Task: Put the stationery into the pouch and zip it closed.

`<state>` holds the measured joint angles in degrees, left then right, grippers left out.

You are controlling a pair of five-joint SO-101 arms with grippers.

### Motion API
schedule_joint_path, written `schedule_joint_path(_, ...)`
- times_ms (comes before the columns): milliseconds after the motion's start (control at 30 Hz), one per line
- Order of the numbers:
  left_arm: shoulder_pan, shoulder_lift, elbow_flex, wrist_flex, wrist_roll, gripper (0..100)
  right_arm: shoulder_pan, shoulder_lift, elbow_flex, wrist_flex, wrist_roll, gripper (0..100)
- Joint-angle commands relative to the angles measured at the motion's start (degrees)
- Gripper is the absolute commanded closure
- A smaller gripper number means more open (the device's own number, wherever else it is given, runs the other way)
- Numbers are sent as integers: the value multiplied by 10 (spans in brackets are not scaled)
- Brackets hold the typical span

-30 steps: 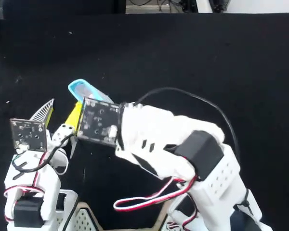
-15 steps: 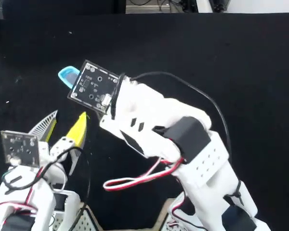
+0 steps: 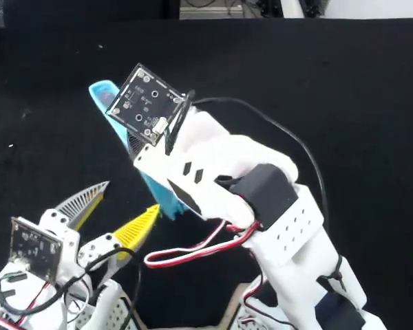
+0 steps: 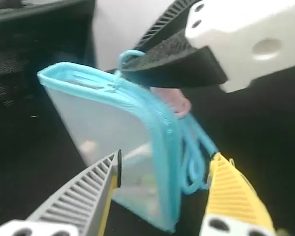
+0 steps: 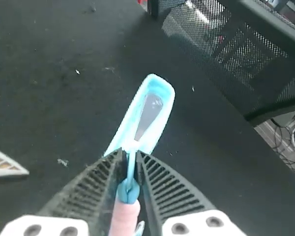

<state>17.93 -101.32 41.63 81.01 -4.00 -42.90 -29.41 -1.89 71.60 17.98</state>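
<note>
The left gripper [image 3: 131,195] gapes wide and empty, near the pouch's lower end. The pouch [image 4: 103,118] looks soft, light and see-through, hanging edge-on off the table. The right gripper [image 5: 130,156] is clamped tight on its blue zip edge. I'd grab the firmer piped rim, not the slack film.

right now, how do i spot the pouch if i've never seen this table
On the black table, find the white arm stretched toward the far left. The right gripper at its tip is shut on the pouch, a flat case held on edge. It is the only light blue thing there, with see-through sides and a blue zip border.
</note>
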Motion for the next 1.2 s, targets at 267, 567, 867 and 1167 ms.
schedule_joint_path(267,5,3,161,-157,24,705,-1,-7,-8,30,-7,988)
schedule_joint_path(567,-137,0,162,-149,9,704,-1,-7,-12,47,-7,988)
schedule_joint_path(867,-142,-1,152,-120,-17,704,44,-7,-12,47,-7,988)
schedule_joint_path(1167,-143,4,122,-85,-62,704,52,-7,-8,48,-7,988)
